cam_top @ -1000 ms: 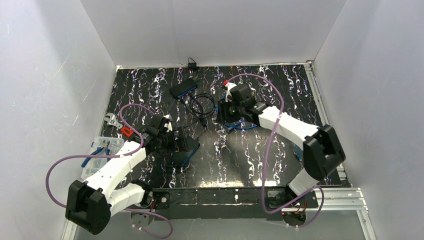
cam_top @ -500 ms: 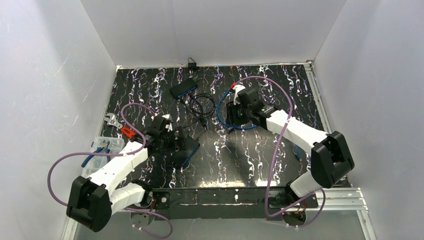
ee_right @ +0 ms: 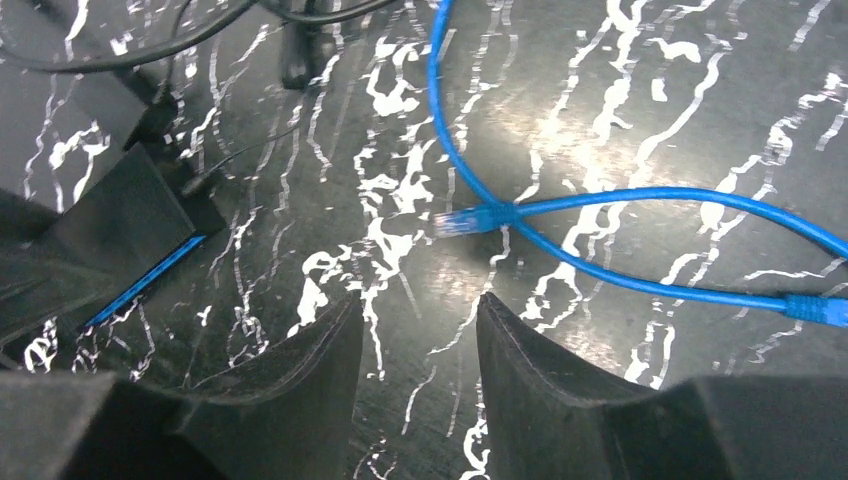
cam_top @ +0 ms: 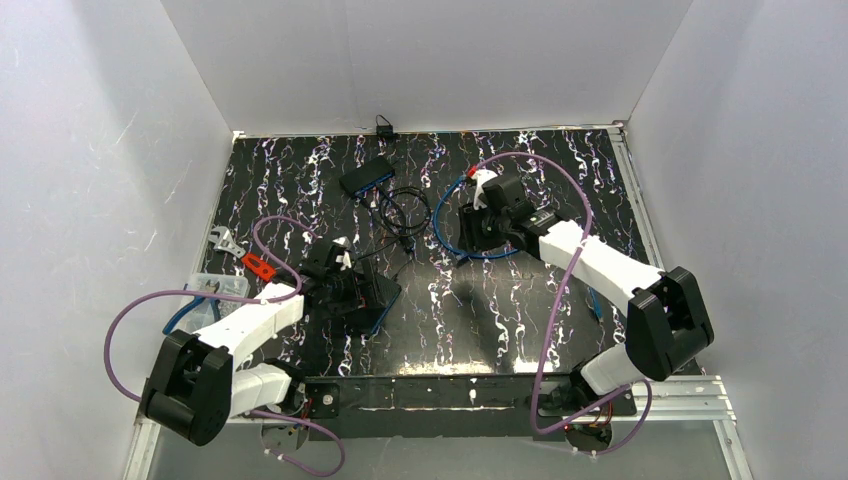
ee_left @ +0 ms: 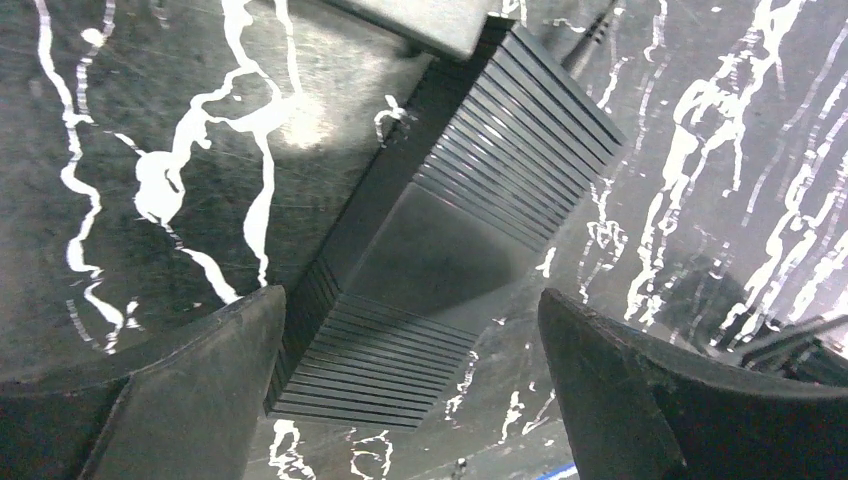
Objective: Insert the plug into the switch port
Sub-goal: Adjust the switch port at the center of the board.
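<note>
The switch [ee_left: 440,250], a black ribbed box, lies flat on the marbled mat, and my left gripper [ee_left: 408,295] hovers over it, open wide, its fingers on either side of the near end without touching. From above, the switch [cam_top: 368,296] sits front-left of centre, with a blue strip along its near edge. The blue cable [ee_right: 640,200] loops across the mat, its pale plug [ee_right: 455,222] lying loose just ahead of my right gripper [ee_right: 418,300]. That gripper is open with only bare mat between its fingers. In the top view my right gripper [cam_top: 470,238] stands inside the blue loop.
A second black box [cam_top: 367,175] sits at the back, with tangled black leads [cam_top: 402,212] between it and the switch. A clear bin holding blue-handled pliers [cam_top: 208,295] and a wrench [cam_top: 225,241] lie at the left edge. White walls close in three sides.
My right gripper has drawn a little right and back, away from the black leads. The left arm has edged forward and right over the switch. Both grippers' openings look unchanged.
</note>
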